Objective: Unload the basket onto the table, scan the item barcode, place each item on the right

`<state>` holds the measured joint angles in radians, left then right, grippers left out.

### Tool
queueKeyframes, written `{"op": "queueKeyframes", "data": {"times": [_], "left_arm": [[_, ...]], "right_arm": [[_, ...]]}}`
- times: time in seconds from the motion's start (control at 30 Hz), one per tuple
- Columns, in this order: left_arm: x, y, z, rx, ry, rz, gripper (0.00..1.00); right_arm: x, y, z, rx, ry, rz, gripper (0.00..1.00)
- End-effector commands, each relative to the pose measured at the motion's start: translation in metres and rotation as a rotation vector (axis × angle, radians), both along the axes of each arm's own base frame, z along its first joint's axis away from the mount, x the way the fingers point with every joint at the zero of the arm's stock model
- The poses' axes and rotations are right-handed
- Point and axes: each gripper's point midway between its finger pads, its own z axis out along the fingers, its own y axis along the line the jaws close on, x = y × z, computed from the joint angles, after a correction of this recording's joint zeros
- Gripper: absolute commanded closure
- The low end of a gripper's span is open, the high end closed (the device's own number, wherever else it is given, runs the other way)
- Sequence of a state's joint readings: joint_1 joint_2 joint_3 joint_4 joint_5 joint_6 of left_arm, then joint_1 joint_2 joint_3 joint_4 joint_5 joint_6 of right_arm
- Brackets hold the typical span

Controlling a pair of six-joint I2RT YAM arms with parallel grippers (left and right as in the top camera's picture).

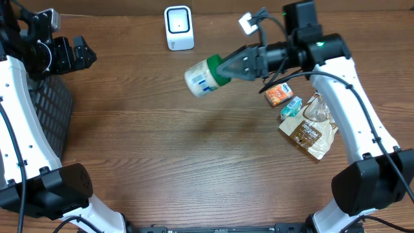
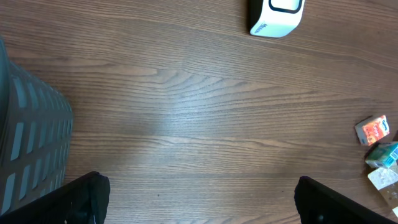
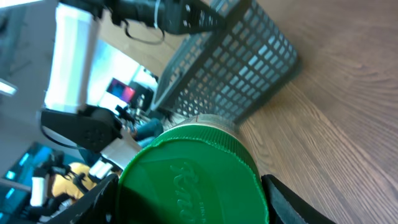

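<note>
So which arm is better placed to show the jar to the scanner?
Right: right hand holds the green-lidded jar near the white scanner; left hand sits open and empty by the basket.

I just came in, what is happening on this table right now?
The right arm's fingers hold a white canister by its green lid, sideways in the air in front of the white scanner. The left arm's fingers are open and empty beside the grey basket. Three snack packets lie on the table at the right.

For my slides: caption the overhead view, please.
Right pincer holds a green-capped bottle sideways near the white scanner.
</note>
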<state>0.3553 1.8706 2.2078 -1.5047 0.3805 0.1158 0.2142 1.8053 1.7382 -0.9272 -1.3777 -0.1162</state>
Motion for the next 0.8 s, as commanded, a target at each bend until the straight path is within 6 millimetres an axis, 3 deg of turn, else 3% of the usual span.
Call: {"op": "queueKeyframes", "data": {"times": [0.0, 0.1, 0.27, 0.43, 0.6, 0.77], "left_arm": [[-0.003, 0.001, 0.013, 0.022, -0.039, -0.012, 0.0], [-0.003, 0.001, 0.013, 0.022, -0.039, -0.012, 0.0], [-0.003, 0.001, 0.013, 0.022, -0.039, -0.012, 0.0], [-0.003, 0.001, 0.013, 0.022, -0.039, -0.012, 0.0], [-0.003, 0.001, 0.013, 0.022, -0.04, -0.012, 0.0], [-0.003, 0.001, 0.013, 0.022, -0.04, -0.012, 0.0]], "right_arm": [[-0.009, -0.012, 0.033, 0.083, -0.06, 0.026, 0.58], [0.007, -0.011, 0.014, -0.03, -0.069, -0.062, 0.59], [0.043, -0.011, -0.045, -0.403, -0.058, -0.32, 0.58], [0.055, -0.008, -0.082, -0.688, -0.151, -0.455, 0.58], [0.071, -0.013, -0.092, -0.889, -0.291, -0.602, 0.59], [0.094, -0.005, -0.083, -0.939, -0.447, -0.709, 0.62]]}}
